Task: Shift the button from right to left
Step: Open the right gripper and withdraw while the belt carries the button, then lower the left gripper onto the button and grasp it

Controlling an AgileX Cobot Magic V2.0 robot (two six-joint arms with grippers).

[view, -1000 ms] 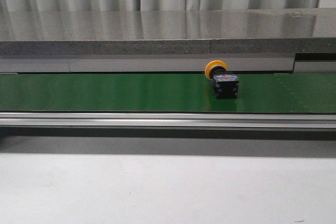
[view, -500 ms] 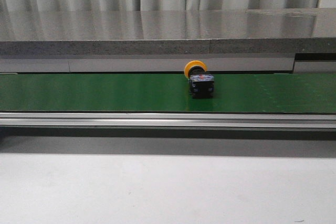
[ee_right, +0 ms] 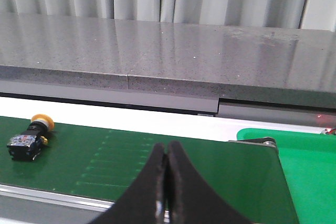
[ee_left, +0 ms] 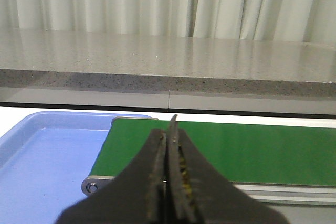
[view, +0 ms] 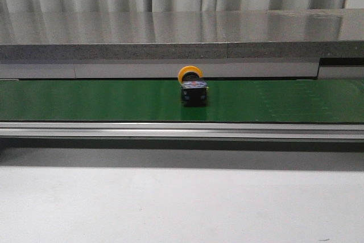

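Note:
The button (view: 193, 88), yellow-orange cap on a black body, lies on the green conveyor belt (view: 102, 101) near its middle in the front view. It also shows in the right wrist view as the button (ee_right: 29, 137), far off to one side of my right gripper (ee_right: 167, 153), which is shut with nothing in it. My left gripper (ee_left: 168, 129) is shut and empty too, hanging over the belt's left end (ee_left: 262, 153). The button does not show in the left wrist view. Neither gripper appears in the front view.
A blue tray (ee_left: 42, 156) sits past the belt's left end. A green tray (ee_right: 310, 166) sits past its right end. A grey stone ledge (view: 182, 35) runs behind the belt, a metal rail (view: 182, 130) along its front, then a white tabletop (view: 182, 209).
The button has travelled leftward along the belt, from right of centre to about the middle. Neither gripper shows in the earlier frames.

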